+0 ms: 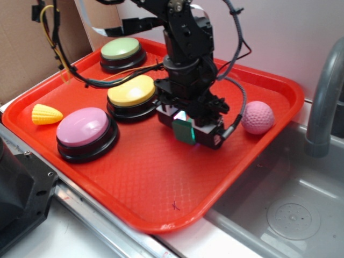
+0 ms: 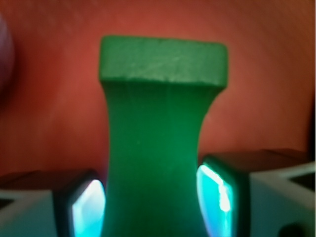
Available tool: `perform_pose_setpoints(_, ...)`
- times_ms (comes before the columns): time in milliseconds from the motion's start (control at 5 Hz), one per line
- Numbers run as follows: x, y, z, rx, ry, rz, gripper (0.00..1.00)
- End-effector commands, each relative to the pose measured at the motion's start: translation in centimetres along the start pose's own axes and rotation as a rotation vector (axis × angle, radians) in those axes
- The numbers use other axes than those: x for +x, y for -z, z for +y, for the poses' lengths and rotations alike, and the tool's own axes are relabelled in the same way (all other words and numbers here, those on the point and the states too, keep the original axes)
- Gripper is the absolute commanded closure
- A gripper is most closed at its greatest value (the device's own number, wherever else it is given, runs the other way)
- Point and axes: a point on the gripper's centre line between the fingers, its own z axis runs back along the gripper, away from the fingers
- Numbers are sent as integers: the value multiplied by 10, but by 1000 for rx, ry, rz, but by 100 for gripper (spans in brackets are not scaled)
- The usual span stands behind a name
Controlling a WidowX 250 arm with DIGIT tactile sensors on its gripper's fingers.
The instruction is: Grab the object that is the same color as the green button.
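Observation:
The small dark green block (image 1: 183,131) stands between my gripper's (image 1: 186,124) fingers near the middle of the red tray (image 1: 161,223). In the wrist view the block (image 2: 158,128) fills the centre, and my gripper (image 2: 152,210) has a finger (image 2: 86,210) pressed against each of its narrow sides, so it is shut on the block. I cannot tell whether the block's bottom touches the tray. The pale green domed button (image 1: 121,49) on its black base sits at the tray's far left corner, well away from the gripper.
A yellow button (image 1: 131,90) sits just left of the gripper and a pink button (image 1: 86,126) lies further front-left. A yellow toy corn (image 1: 45,114) is at the tray's left edge and a pink ball (image 1: 257,117) at the right. A sink (image 1: 290,209) and faucet (image 1: 322,97) lie beyond.

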Motion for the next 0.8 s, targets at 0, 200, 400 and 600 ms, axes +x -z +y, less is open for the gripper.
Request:
perform_pose_setpoints(0, -21, -104, 10, -23, 11, -152, 100)
perform_pose_setpoints(200, -15, -154, 27, 7, -80, -209, 100)
perform_pose_setpoints(400, 5, -177, 43, 16, -119, -253, 100)
perform_pose_setpoints(600, 12, -176, 51, 8, -150, -236, 100)
